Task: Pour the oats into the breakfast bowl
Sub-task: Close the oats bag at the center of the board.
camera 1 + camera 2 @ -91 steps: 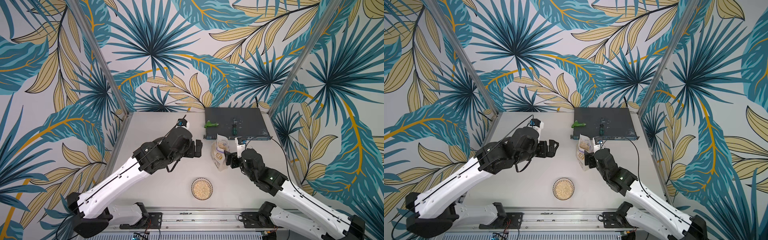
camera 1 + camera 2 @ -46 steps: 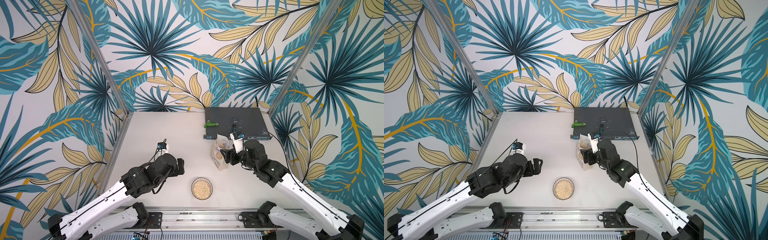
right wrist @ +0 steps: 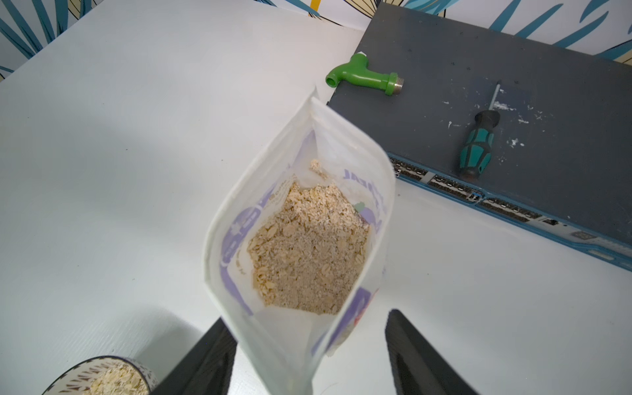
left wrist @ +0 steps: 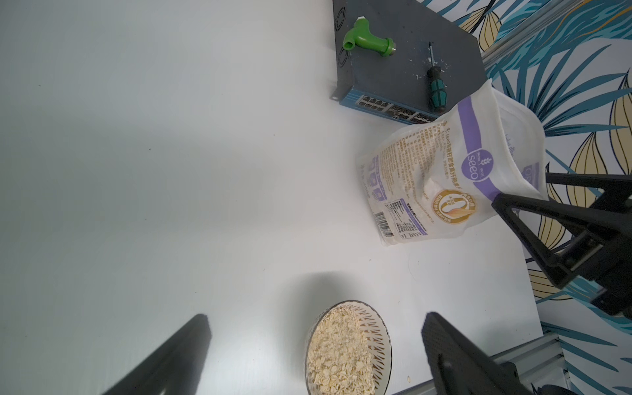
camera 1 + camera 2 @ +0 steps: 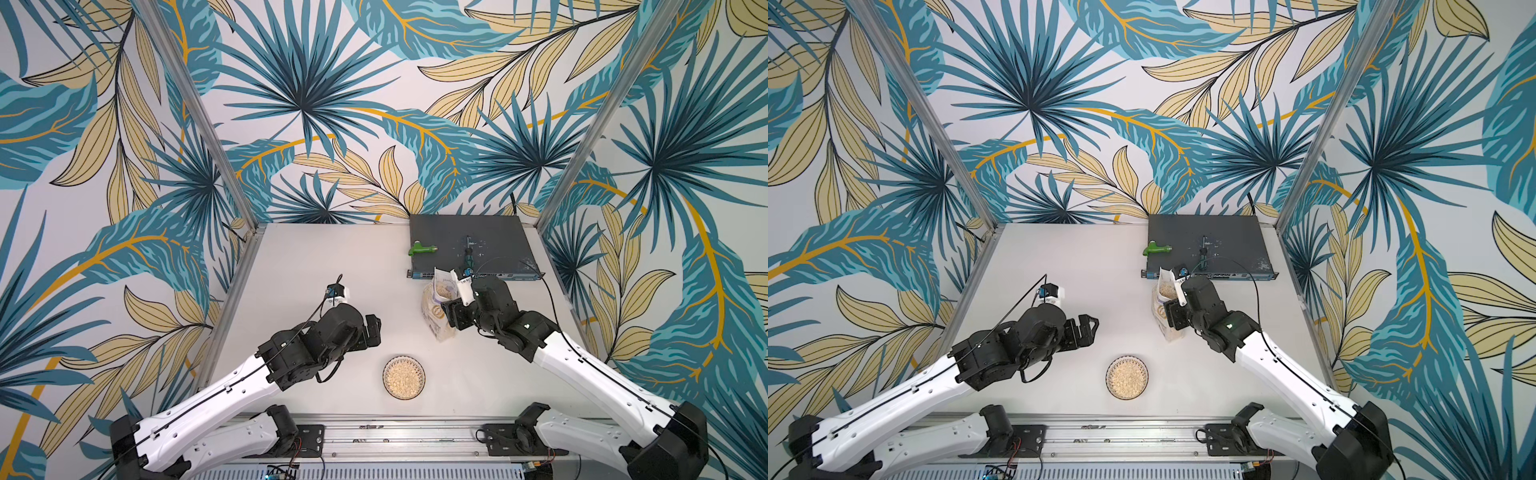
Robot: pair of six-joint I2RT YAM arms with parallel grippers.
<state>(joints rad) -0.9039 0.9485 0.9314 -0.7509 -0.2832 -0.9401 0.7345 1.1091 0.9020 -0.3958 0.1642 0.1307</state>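
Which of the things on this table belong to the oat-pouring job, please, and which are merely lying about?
Job in hand: oats pouch, standing open; breakfast bowl, already holding oats.
Lying about: green pipe fitting and screwdriver, both on the network switch.

Arm links: we see smooth white shells on the left arm (image 5: pixel 216 399) and the right arm (image 5: pixel 590 374).
Joints: we see bulky black housings.
Cables: we see a thin black cable (image 5: pixel 1013 309) along each arm.
Hands: we see the left hand (image 5: pixel 1090 328) and the right hand (image 5: pixel 1173 318) in black, with flat, tapering fingers (image 4: pixel 455 349).
Marking: we see a small green light (image 5: pixel 1228 325) on the right arm.
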